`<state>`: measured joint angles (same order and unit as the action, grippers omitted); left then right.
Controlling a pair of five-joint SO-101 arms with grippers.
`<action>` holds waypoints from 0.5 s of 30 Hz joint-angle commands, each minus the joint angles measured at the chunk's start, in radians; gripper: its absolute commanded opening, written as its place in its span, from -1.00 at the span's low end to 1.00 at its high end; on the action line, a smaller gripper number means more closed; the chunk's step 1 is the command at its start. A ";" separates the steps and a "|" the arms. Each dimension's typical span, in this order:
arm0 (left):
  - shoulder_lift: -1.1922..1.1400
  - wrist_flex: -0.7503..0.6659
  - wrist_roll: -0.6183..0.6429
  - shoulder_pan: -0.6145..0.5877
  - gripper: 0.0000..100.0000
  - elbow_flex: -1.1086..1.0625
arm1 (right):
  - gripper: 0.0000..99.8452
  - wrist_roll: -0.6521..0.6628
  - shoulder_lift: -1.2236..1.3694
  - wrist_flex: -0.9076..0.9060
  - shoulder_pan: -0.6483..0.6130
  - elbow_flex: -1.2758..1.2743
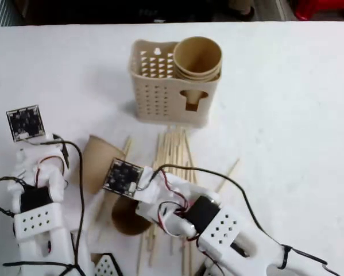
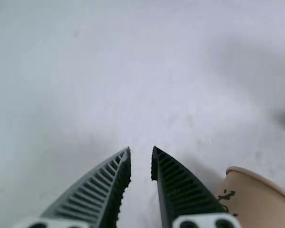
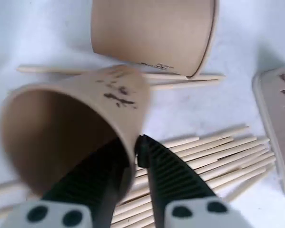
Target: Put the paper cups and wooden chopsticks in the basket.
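**Paper cup pinched by its wall, and we're getting nervous**

Biggest worry we're having: the right gripper (image 3: 132, 141) is holding the paper cup (image 3: 71, 128) by just a bit of thin wall near the rim, one finger inside and one outside. We're guessing that wall is going to flex or crumple on the lift. The cup is also hanging tilted, so it could be slipping out on the way to the basket (image 1: 160, 100).

The stacked cups (image 1: 197, 57) are already filling one compartment. A tilted cup might be catching on their rim instead of nesting.

We're also eyeing the chopsticks (image 1: 174, 152). They're lying loose on the table (image 1: 286, 115), between the arm and the basket, and a low sweep could be scattering them.

Jaws: the right ones are clamping down on that cup wall, nearly closed. The left gripper (image 2: 141, 152) is hovering over bare table with its jaws parted by a narrow gap. It's gripping nothing and touching nothing we're able to see. The second cup (image 2: 256, 199) is lying on its side just beside it, not between the fingers.
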<state>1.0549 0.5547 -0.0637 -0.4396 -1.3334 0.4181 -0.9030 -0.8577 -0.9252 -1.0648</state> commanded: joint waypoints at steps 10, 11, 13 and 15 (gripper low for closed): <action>0.022 0.061 0.011 -0.005 -0.68 0.106 | -0.96 -0.035 -0.024 -0.286 0.340 0.299; 0.021 0.107 0.011 -0.001 -0.66 0.146 | -0.96 -0.055 -0.024 -0.291 0.371 0.298; 0.018 0.207 0.011 0.001 -0.63 0.245 | -0.96 -0.074 -0.024 -0.297 0.430 0.285; 0.018 0.305 0.008 0.002 -0.61 0.361 | -0.96 -0.080 -0.024 -0.295 0.478 0.270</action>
<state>1.0549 0.7388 -0.0637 -0.4396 -1.1554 0.3567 -0.9030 -1.1477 -0.5140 -0.8193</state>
